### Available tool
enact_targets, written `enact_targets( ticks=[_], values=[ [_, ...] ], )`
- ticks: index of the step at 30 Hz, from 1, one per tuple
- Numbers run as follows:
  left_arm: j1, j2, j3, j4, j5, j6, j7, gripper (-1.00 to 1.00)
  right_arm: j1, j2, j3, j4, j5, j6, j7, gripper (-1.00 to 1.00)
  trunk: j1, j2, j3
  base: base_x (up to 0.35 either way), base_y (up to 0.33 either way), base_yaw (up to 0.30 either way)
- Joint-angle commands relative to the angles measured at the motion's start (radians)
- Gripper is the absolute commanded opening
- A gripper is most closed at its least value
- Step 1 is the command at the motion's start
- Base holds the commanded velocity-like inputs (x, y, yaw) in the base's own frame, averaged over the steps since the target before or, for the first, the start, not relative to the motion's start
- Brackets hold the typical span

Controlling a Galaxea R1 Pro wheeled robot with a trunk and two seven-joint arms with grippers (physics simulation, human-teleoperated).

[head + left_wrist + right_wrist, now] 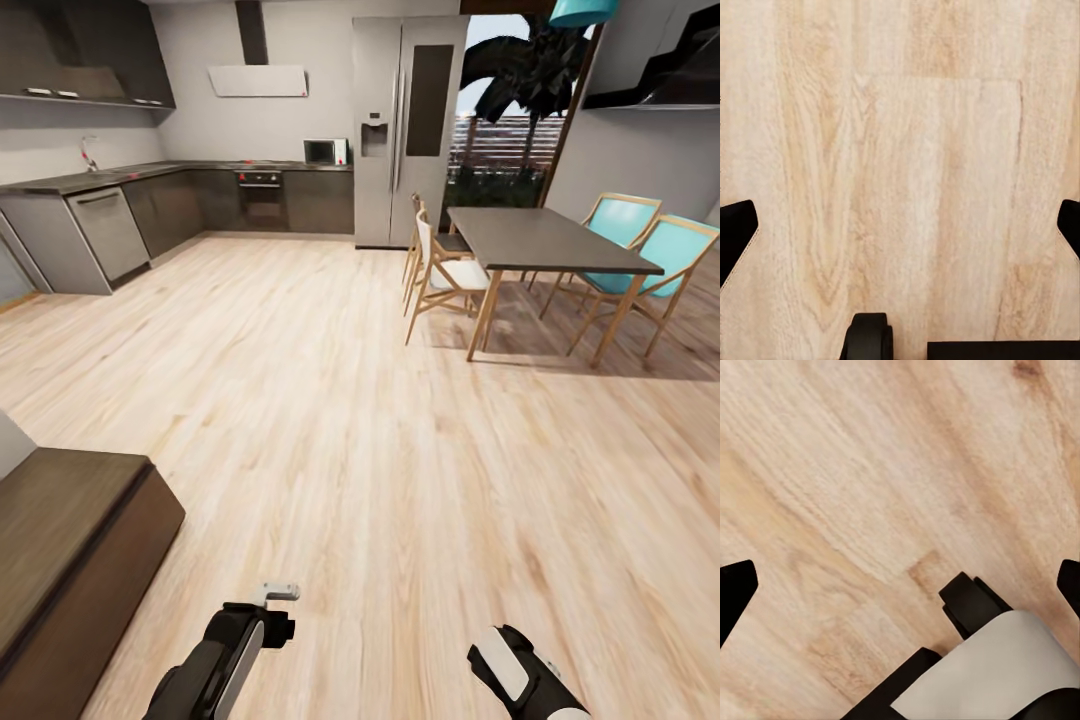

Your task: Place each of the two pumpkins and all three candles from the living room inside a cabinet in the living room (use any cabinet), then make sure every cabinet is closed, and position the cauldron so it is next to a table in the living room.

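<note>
The pumpkins, candles, cauldron and the living-room table are out of view. A low dark brown wooden unit (70,540) at the lower left looks like an end of the cabinet; no drawers show. My left arm (225,655) and right arm (520,675) hang low over bare wood floor. In the left wrist view the left gripper (900,229) is open, its black fingertips (735,232) wide apart with only floor between them. The right gripper (900,585) is open too, above the floor and part of the robot's own base (997,660).
A dark dining table (540,240) with wooden chairs, some with teal seats (660,250), stands at the right. Kitchen counters (100,215) line the far left, and a steel fridge (405,130) stands at the back. Pale plank floor (350,420) stretches between them.
</note>
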Motion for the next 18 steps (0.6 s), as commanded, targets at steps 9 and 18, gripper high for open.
enact_targets(
  ticks=[9, 18],
  values=[
    [0.0, 0.0, 0.0, 0.001, 0.0, 0.0, 0.0, 1.0, 0.0, 0.0, 0.001, 0.0, 0.003, 0.0, 0.0, 1.0, 0.0, 0.0, 0.0, 0.329, 0.0, 0.0],
    [0.0, -0.001, -0.001, 0.001, 0.0, 0.0, 0.0, 1.0, 0.0, 0.002, 0.002, 0.0, 0.005, 0.0, -0.001, 1.0, 0.0, 0.0, 0.0, 0.329, -0.059, 0.0]
  ],
)
